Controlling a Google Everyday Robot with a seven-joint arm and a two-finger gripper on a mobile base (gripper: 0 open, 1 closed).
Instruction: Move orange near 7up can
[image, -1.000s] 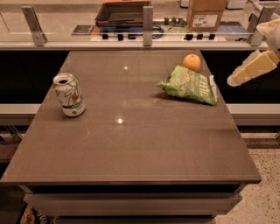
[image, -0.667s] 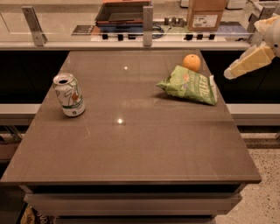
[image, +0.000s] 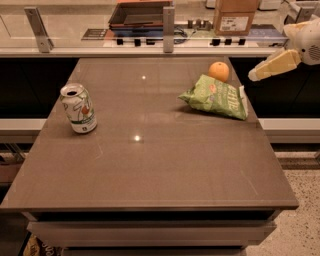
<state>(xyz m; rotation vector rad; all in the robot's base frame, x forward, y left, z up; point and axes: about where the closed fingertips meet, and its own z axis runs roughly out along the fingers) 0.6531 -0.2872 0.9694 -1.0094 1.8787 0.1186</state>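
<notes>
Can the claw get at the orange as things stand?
Probably yes: the claw hangs right of the orange with nothing between them; the chip bag lies on the orange's near side.

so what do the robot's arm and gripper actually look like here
The gripper is at the upper right edge of the view, just off the table's right side, beyond the orange. It is a smooth, pale cream-yellow piece that tapers to a narrow tip. Behind it is a rounded white arm housing. No cables, markings or labels can be seen on either part.
</notes>
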